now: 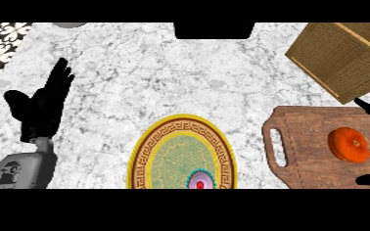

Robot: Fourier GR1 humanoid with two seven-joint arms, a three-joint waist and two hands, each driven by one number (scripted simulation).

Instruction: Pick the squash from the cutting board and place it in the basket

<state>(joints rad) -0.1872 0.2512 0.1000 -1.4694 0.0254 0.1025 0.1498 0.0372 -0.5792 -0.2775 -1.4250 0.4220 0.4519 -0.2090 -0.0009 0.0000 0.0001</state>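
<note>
**Squash on board, left hand idle**

Squash [350, 145], orange and round, sits on the wooden cutting board [307, 147] at 4 o'clock of the marble desk [180, 78]. Basket [334, 58], woven tan, lies at 2 o'clock, just beyond the board's far edge, tilted in the view. Ornate yellow-rimmed plate [180, 159] at 6 o'clock, between hand and board. Left hand [39, 105] rests at 9 o'clock, fingers straight and pressed together pointing up, thumb out to the side, holding nothing. Small dark shapes show at the right edge near the board; cannot tell what they are.
</note>
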